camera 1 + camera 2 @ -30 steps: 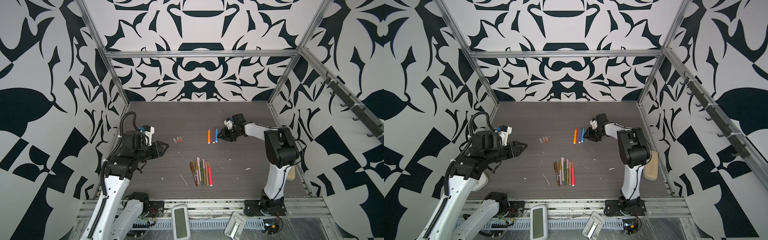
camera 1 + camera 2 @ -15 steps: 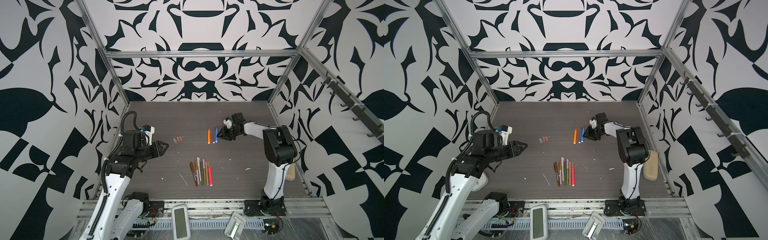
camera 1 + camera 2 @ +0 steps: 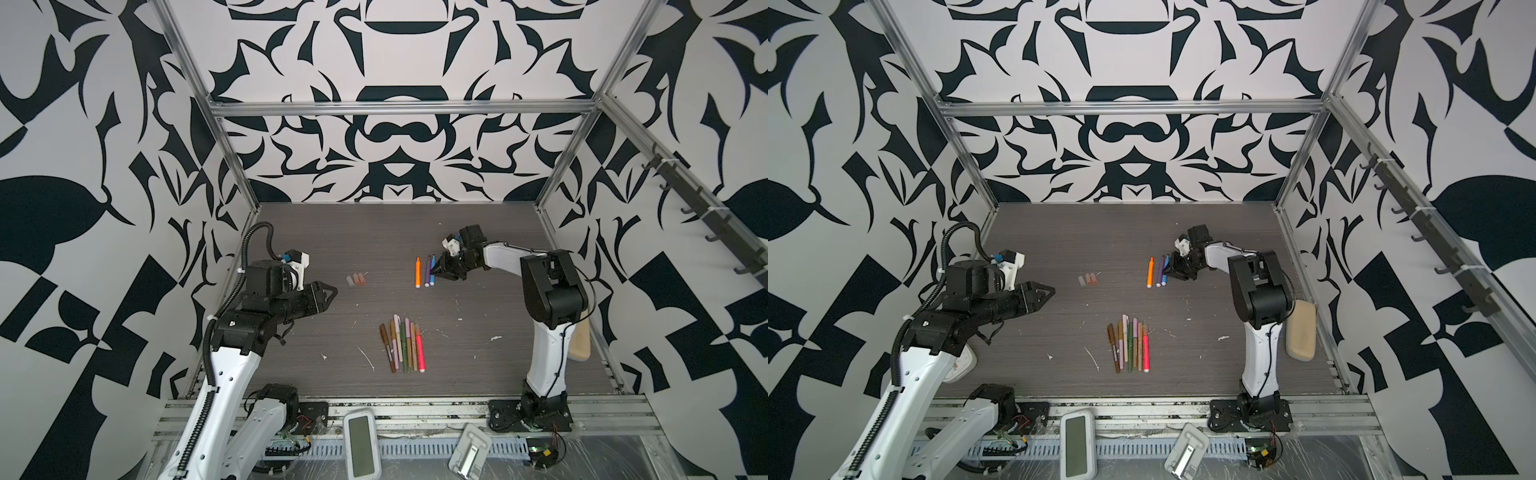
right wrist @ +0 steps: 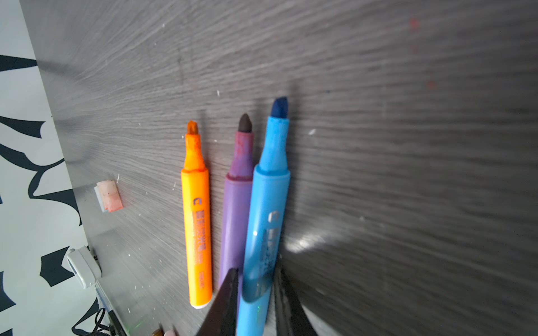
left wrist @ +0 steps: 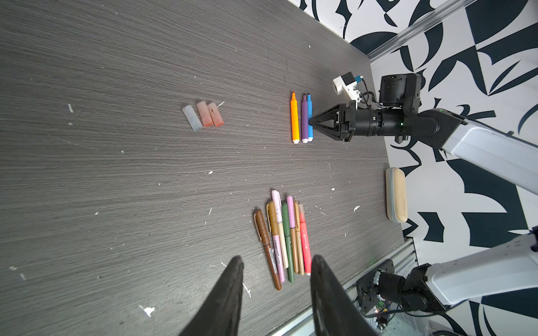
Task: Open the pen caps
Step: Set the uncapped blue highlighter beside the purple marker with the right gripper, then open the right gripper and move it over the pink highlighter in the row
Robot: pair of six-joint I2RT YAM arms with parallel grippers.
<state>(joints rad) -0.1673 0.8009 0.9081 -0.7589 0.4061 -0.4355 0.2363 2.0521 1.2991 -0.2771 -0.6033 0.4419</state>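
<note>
Three uncapped pens lie side by side at mid-right: orange, purple and blue. My right gripper is low on the table, its fingers pressed against both sides of the blue pen's barrel; both top views show it at that pen's right side. Three loose translucent pen caps lie left of them. A row of several capped pens lies nearer the front. My left gripper hovers open and empty at the left.
A beige oblong block leans by the right wall behind the right arm's base. A white handheld device lies on the front rail. Small white scraps dot the grey table. Patterned walls close in three sides.
The right gripper's jaws have narrowed onto the blue pen, and its arm shifted slightly. The left arm has not moved.
</note>
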